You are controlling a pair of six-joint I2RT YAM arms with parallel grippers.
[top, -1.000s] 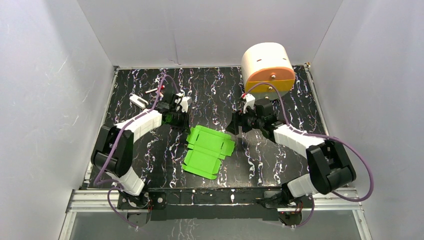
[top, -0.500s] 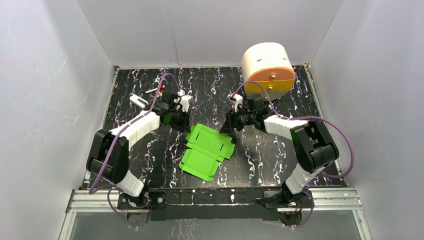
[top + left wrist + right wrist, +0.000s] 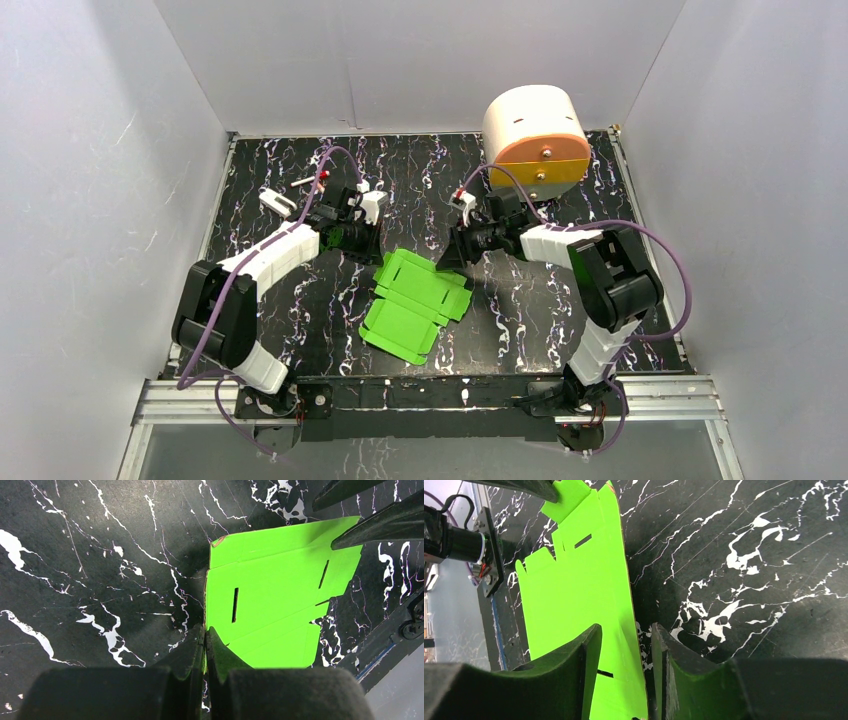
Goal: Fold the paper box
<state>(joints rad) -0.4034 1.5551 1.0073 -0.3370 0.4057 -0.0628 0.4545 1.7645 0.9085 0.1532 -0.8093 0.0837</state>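
No words, numbers, brands or signs can be read in any view. The paper box (image 3: pixel 415 300) is plain green card marked only by cut slots and creases, and the desk (image 3: pixel 510 322) has white veining on black.

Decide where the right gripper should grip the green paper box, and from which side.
Probably its long far edge, from beyond that edge: one finger over the paper box, one outside it. The card is thin and flat, so only an edge offers a pinch. The right gripper straddles that edge now, while the left gripper clamps its far-left corner.
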